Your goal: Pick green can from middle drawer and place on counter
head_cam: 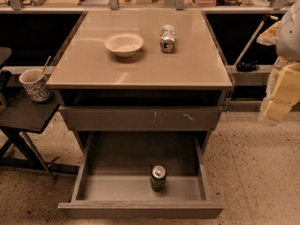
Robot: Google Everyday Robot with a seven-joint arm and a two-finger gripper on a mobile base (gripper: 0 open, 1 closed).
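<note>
Here's the gripper (277, 102), hanging at the right edge of the view, higher than the cabinet's tabletop and well clear of the furniture. Whether it is open or closed, I cannot tell from this angle, but it is certainly not carrying the can.

The green can (158, 177) stands upright on the floor of the middle drawer (117, 187). The drawer is pulled right out, and the can sits close behind the front panel, a touch right of centre. From the gripper, then, the can lies down and to the left in the view, well apart from it, with its long axis vertical and its silver top facing up.

My read is that the reach has to drop below the tabletop (140, 67) and come in over the low front panel. On that tabletop a white bowl (123, 44) and a pale can (167, 37) lying on its side are not the targets.
</note>
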